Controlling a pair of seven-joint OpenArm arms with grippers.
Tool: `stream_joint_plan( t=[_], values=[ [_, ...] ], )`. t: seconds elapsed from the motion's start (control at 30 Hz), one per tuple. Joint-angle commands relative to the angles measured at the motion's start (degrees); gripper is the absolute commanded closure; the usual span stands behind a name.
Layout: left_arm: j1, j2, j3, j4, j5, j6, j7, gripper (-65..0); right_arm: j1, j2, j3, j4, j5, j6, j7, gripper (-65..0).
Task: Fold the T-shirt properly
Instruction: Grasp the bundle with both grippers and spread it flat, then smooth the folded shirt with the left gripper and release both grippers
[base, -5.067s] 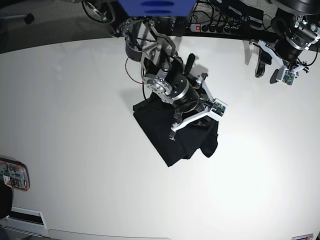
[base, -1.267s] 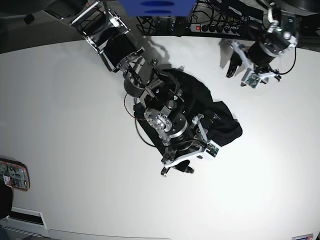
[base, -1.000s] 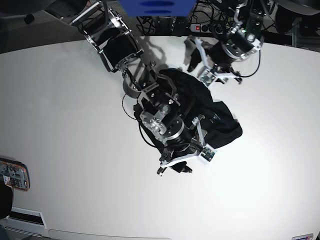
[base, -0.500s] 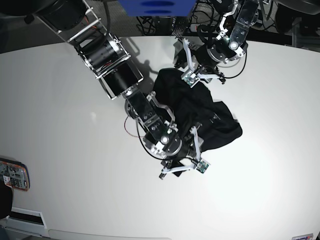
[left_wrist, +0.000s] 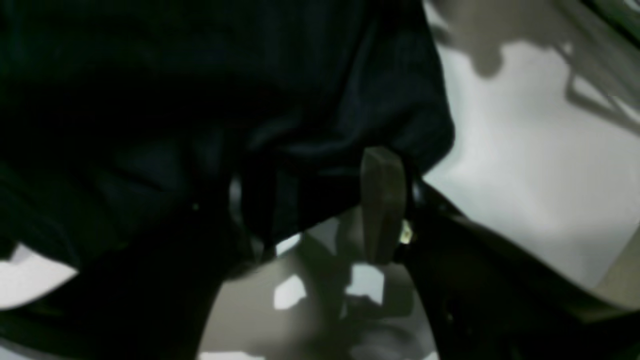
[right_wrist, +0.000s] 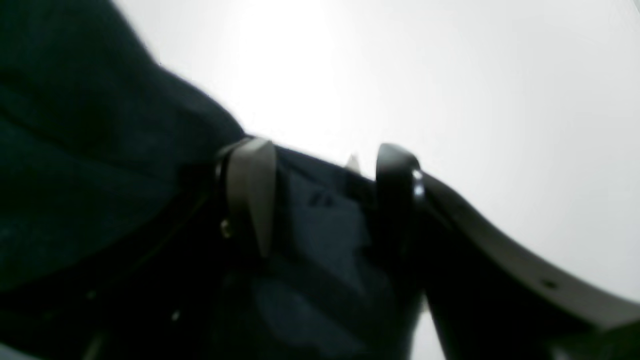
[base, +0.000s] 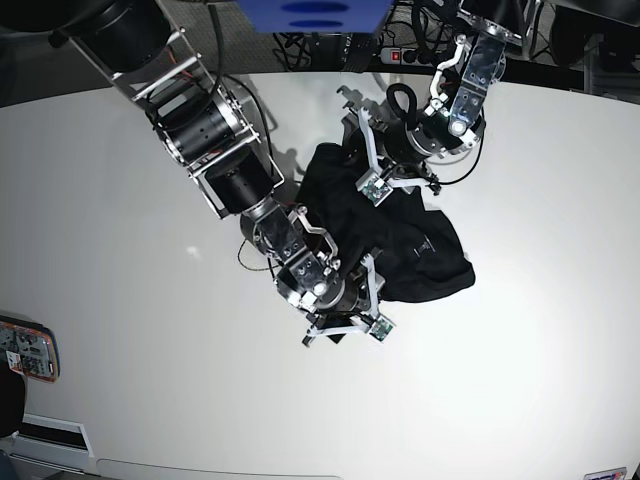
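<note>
Leftmost in the base view, at the tabletop (base: 120, 250) edge: a small red-rimmed device (base: 27, 350), well apart from everything else. Further right, reaching down from the upper left, the right arm, with the right end effector (base: 340, 333) low at the near edge of the T-shirt (base: 400, 235). From the right wrist view, right end effector (right_wrist: 320, 200) fingers (right_wrist: 250, 192) set apart with dark cloth (right_wrist: 100, 165) bunched between them, part open at the T-shirt hem. At centre, the black T-shirt crumpled in a heap on the white tabletop. Rightmost, the left end effector (base: 370, 160) at the far upper edge of the heap. From the left wrist view, left end effector (left_wrist: 320, 200) fingers (left_wrist: 382, 200) with T-shirt (left_wrist: 200, 100) fabric visible between them, part open above the cloth. Beyond the tabletop, a power strip (base: 430, 55) with cables.
</note>
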Motion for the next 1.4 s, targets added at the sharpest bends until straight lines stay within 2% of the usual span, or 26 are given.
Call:
stream_joint_plan(
  t=[0.0,0.13,0.23,0.33,0.5,0.6,0.7,0.87,0.97,1.1,1.37],
  values=[
    [0.08,-0.29,-0.17,0.25,0.41,0.29,0.75,-28.2,1.74,-0.52,0.11,0.46,0.24,0.11,0.00,-31.1],
    [-0.63,-0.11,-3.60,0.08,0.41,0.29,0.75,-28.2,1.83,-0.25,0.11,0.81,0.24,0.11,-0.09,-31.1],
    [-1.68,-0.11,-5.45,-1.06,0.50,0.29,0.75,-28.2,1.83,3.17,0.37,0.81,0.24,0.11,-0.09,-31.1],
    [-3.09,-0.38,-7.21,-3.17,0.50,0.29,0.75,-28.2,1.92,4.84,3.18,0.81,0.06,0.11,0.00,-31.1],
    [-4.23,-1.70,-8.52,-4.84,0.41,0.29,0.75,-28.2,3.06,5.72,4.77,1.69,-0.11,0.11,-0.27,-31.1],
    [-6.16,-1.70,-8.70,-5.11,0.50,0.29,0.75,-28.2,2.71,9.15,4.77,4.15,-0.03,0.11,-0.27,-31.1],
    [-7.31,-1.70,-10.72,-5.99,0.58,0.29,0.75,-28.2,2.71,10.38,4.77,7.93,0.15,0.11,-0.62,-31.1],
    [-10.21,-2.40,-10.72,-8.98,0.50,0.29,0.75,-28.2,2.36,14.51,4.77,15.49,0.15,0.11,-4.57,-31.1],
    [-11.18,-2.31,-10.72,-9.06,0.50,0.29,0.75,-28.2,-1.60,17.33,4.77,20.50,0.15,0.11,-5.98,-31.1],
    [-12.14,-2.49,-10.90,-9.15,0.50,0.29,0.75,-28.2,-3.89,17.68,4.77,25.51,0.15,0.11,-6.16,-31.1],
    [-13.90,-3.63,-13.01,-9.24,0.58,0.29,0.75,-28.2,-9.51,17.50,4.77,26.83,-0.03,0.11,-5.72,-31.1]
  ],
)
